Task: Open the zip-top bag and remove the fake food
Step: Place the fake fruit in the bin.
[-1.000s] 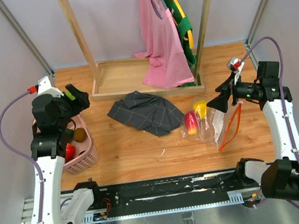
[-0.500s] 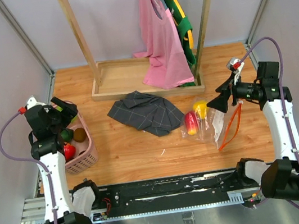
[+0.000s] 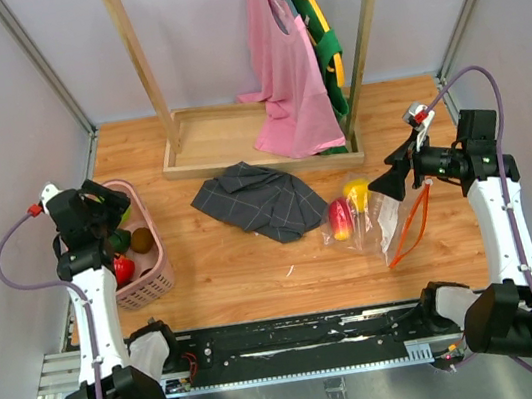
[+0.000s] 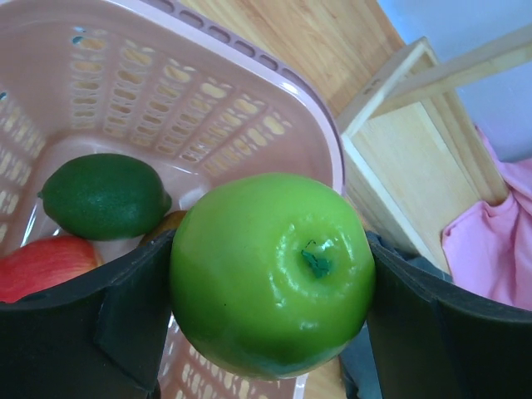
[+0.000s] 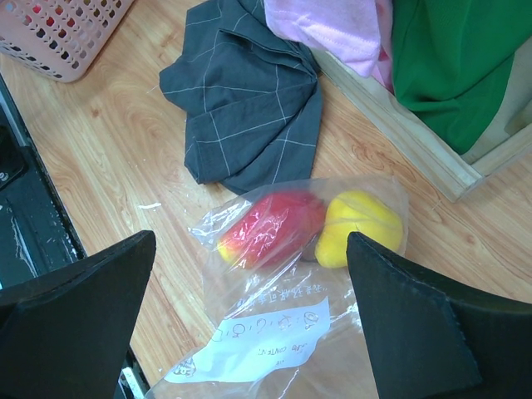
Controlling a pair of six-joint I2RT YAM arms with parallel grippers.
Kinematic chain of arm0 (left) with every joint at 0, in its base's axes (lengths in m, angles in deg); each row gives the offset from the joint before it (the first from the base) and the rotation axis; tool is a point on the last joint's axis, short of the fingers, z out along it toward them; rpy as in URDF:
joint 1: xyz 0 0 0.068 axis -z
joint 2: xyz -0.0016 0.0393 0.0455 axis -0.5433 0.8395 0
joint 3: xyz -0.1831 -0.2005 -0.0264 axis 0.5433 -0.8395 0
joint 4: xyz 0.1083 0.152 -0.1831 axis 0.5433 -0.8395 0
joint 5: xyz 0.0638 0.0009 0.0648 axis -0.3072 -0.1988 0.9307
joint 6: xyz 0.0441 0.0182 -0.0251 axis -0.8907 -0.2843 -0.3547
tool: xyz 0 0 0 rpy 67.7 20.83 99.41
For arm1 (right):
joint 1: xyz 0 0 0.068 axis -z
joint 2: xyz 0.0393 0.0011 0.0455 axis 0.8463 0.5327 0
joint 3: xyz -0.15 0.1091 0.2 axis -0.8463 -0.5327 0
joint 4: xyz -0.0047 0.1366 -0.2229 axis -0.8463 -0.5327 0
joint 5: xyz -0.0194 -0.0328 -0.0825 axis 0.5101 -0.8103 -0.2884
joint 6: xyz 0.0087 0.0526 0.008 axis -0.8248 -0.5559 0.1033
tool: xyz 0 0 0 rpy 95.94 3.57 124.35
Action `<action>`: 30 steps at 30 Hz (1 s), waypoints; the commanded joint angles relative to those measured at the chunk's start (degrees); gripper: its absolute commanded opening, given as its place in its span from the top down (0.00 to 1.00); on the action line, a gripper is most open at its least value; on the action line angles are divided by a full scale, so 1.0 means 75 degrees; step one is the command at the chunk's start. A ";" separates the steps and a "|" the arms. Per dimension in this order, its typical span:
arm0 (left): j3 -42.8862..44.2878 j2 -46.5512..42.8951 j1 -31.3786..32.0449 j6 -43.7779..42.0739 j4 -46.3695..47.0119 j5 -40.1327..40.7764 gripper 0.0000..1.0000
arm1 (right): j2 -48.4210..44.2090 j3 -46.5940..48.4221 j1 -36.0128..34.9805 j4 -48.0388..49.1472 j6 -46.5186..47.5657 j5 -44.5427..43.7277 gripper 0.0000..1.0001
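A lime-green apple (image 4: 272, 274), dark green lime (image 4: 104, 195) and red fruit (image 4: 41, 266) against the pink slotted basket (image 4: 274, 79); grey checked cloth (image 5: 249, 108); clear bag (image 5: 266, 295), red-yellow mango (image 5: 270, 224), yellow fruit (image 5: 362, 224)

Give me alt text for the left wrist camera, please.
The left gripper grips a lime green apple over a pink basket. In the basket lie a dark green fruit and a red fruit.

At the left edge of the top view, the left arm (image 3: 86, 309) rises steeply from its base. The left gripper (image 3: 113, 203) points right, its fingers pressed against both sides of a lime green fruit (image 4: 273, 274). At the right edge, the right arm (image 3: 501, 223) stands folded. The right gripper (image 3: 394, 174) points left and downward, jaws spread wide.
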 commanded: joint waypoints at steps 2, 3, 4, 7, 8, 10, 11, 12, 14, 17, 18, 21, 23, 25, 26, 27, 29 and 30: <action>-0.0016 0.0267 -0.0088 0.0240 0.0019 0.0808 0.93 | 0.0052 -0.0117 -0.0030 -0.0074 0.0081 -0.0015 0.02; -0.0020 0.0338 -0.0093 0.0258 -0.0003 0.0871 0.93 | 0.0062 -0.0121 -0.0032 -0.0074 0.0081 -0.0015 0.02; -0.0027 0.0416 -0.0086 0.0297 -0.0046 0.0941 0.93 | 0.0057 -0.0119 -0.0036 -0.0072 0.0081 -0.0012 0.02; -0.0022 0.0675 -0.0085 0.0370 -0.0126 0.1105 0.91 | 0.0073 -0.0130 -0.0041 -0.0073 0.0081 -0.0015 0.02; -0.0011 0.0745 -0.0088 0.0400 -0.0154 0.1154 0.90 | 0.0070 -0.0130 -0.0041 -0.0068 0.0081 -0.0015 0.02; 0.0016 0.0886 -0.0091 0.0471 -0.0215 0.1301 0.87 | 0.0077 -0.0130 -0.0038 -0.0070 0.0081 -0.0017 0.02; 0.0038 0.0958 -0.0086 0.0492 -0.0255 0.1352 0.85 | 0.0081 -0.0127 -0.0031 -0.0063 0.0081 -0.0015 0.02; 0.0051 0.1020 -0.0085 0.0504 -0.0268 0.1379 0.84 | 0.0083 -0.0130 -0.0033 -0.0070 0.0081 -0.0012 0.02; 0.0066 0.1123 -0.0086 0.0536 -0.0289 0.1362 0.76 | 0.0094 -0.0136 -0.0036 -0.0072 0.0082 -0.0007 0.02; 0.0078 0.1262 -0.0085 0.0594 -0.0306 0.1358 0.63 | 0.0106 -0.0130 -0.0045 -0.0082 0.0092 -0.0014 0.02; 0.0078 0.1295 -0.0089 0.0636 -0.0319 0.1379 0.53 | 0.0101 -0.0133 -0.0050 -0.0079 0.0093 -0.0012 0.02; 0.0104 0.1403 -0.0091 0.0755 -0.0375 0.1535 0.30 | 0.0114 -0.0145 -0.0048 -0.0086 0.0103 -0.0013 0.02; 0.0176 0.1476 -0.0085 0.0856 -0.0500 0.1706 0.14 | 0.0110 -0.0142 -0.0046 -0.0080 0.0104 -0.0020 0.02; 0.0274 0.1563 -0.0087 0.0903 -0.0622 0.1791 0.04 | 0.0127 -0.0128 -0.0048 -0.0097 0.0115 -0.0015 0.02; 0.0320 0.1608 -0.0085 0.0907 -0.0669 0.1798 0.02 | 0.0133 -0.0127 -0.0050 -0.0112 0.0116 -0.0015 0.02; 0.0379 0.1668 -0.0085 0.0907 -0.0730 0.1786 0.01 | 0.0139 -0.0130 -0.0050 -0.0120 0.0126 -0.0015 0.02; 0.0495 0.1728 -0.0085 0.0923 -0.0866 0.1783 0.01 | 0.0145 -0.0118 -0.0061 -0.0126 0.0134 -0.0008 0.02; 0.0545 0.1750 -0.0086 0.0935 -0.0925 0.1782 0.01 | 0.0147 -0.0118 -0.0064 -0.0130 0.0139 -0.0014 0.02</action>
